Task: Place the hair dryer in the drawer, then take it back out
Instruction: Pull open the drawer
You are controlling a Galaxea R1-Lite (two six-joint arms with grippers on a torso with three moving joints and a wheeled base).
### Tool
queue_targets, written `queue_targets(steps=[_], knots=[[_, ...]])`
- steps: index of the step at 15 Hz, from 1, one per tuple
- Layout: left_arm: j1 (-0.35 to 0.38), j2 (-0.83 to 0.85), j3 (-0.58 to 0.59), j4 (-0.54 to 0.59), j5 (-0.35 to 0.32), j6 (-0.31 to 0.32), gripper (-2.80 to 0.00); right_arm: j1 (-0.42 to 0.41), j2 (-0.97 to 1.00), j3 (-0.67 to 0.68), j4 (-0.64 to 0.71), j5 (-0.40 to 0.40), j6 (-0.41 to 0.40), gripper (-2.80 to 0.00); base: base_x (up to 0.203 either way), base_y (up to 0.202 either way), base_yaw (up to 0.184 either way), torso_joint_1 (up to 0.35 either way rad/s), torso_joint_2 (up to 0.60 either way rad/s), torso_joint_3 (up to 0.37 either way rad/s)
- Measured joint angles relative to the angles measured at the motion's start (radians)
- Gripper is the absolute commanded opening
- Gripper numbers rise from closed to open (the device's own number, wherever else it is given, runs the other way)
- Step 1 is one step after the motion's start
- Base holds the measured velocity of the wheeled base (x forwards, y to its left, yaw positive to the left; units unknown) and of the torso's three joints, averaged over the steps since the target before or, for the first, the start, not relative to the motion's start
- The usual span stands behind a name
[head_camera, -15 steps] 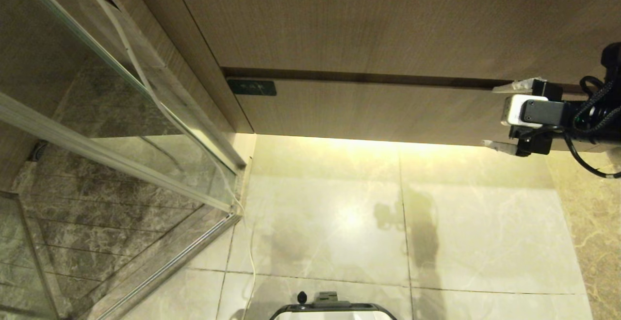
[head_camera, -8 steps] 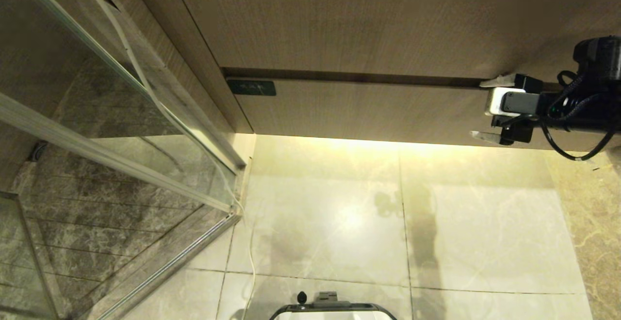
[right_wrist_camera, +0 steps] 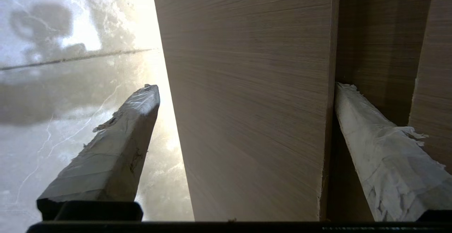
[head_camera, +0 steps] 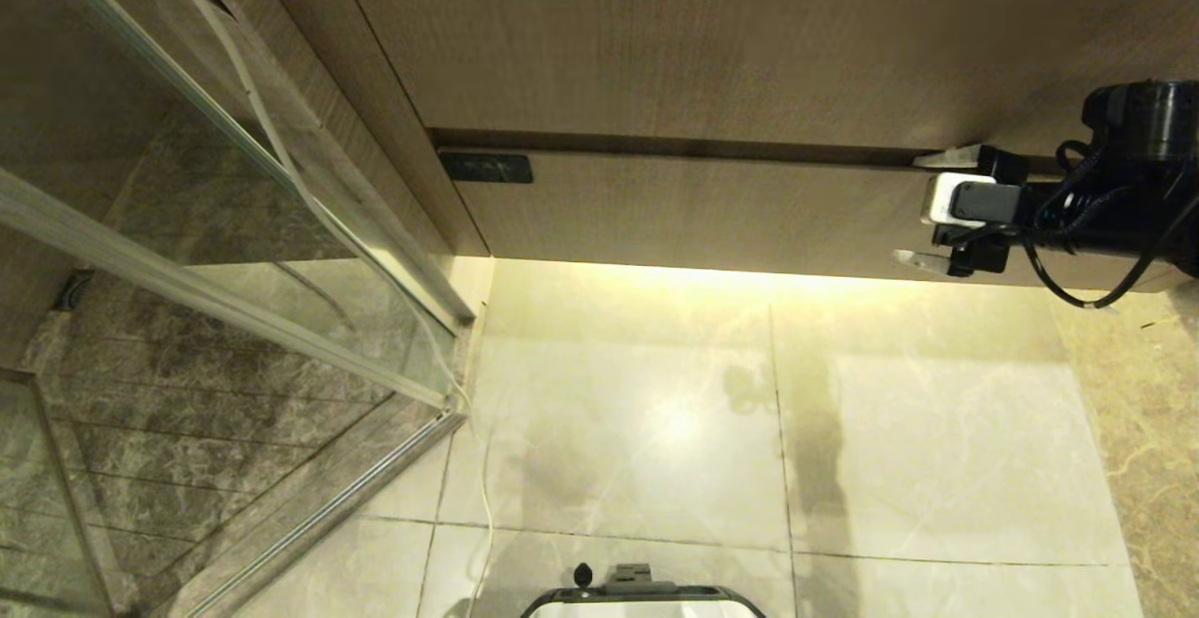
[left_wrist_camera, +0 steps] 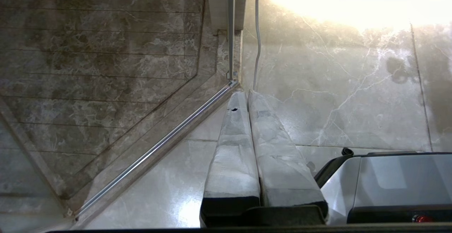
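Only the drawer [head_camera: 712, 211] bears a black label plate [head_camera: 486, 168], unreadable.

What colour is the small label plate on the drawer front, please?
The label plate is black or very dark, set against the light wood-grain drawer. It shows best in the head view.

head view looking down, wrist views close, sharing marble floor [head_camera: 656, 412]

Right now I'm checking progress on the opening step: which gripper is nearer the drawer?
Right. The right gripper straddles the drawer front, jaws open. The left gripper hangs shut over the floor, away from it.
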Motion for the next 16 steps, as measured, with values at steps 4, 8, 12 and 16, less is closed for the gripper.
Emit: queue_targets(steps=[4, 8, 12, 16], knots=[[0.000, 0.000, 0.000, 0.000, 0.000, 0.000, -2.80, -0.009, -0.018, -0.018, 0.193, -0.079, 0.004, 0.00, 0.000, 0.000, 0.000, 0.000, 0.00, 0.000], [0.000, 0.000, 0.000, -0.001, 0.000, 0.000, -2.80, -0.012, -0.048, -0.027, 0.354, -0.163, 0.033, 0.00, 0.000, 0.000, 0.000, 0.000, 0.00, 0.000], [-0.001, 0.000, 0.000, 0.000, 0.000, 0.000, -2.80, -0.015, -0.080, -0.011, 0.531, -0.266, 0.122, 0.00, 0.000, 0.000, 0.000, 0.000, 0.00, 0.000], [-0.001, 0.000, 0.000, -0.001, 0.000, 0.000, -2.80, -0.013, -0.123, 0.006, 0.602, -0.273, 0.128, 0.00, 0.000, 0.000, 0.000, 0.000, 0.00, 0.000]])
